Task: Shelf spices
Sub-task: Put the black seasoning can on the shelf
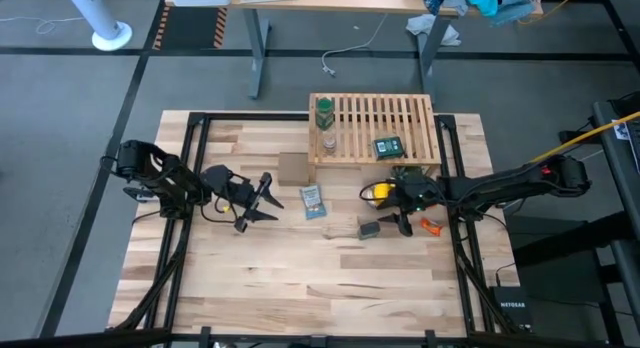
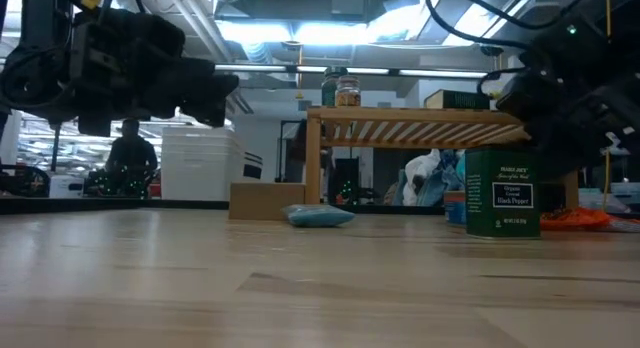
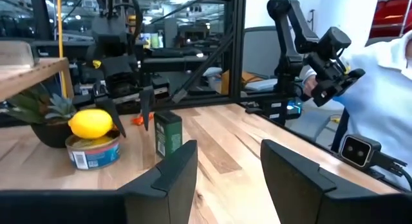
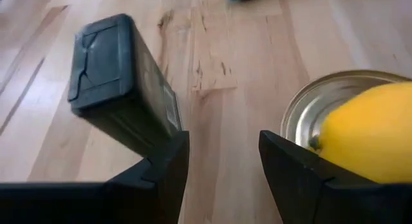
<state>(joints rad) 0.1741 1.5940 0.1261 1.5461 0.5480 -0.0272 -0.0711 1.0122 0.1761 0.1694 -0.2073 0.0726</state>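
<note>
A green-labelled tin marked "Black Pepper" stands upright on the pale wooden table at right, beneath a dark robot arm. Farther back, a light wooden shelf carries a green bottle and a small clear glass jar side by side on top. A blue packet lies near a brown cardboard box. At left, a second dark arm hangs above the table.

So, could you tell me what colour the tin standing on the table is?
Dark green tin, clearest in the low view.
</note>
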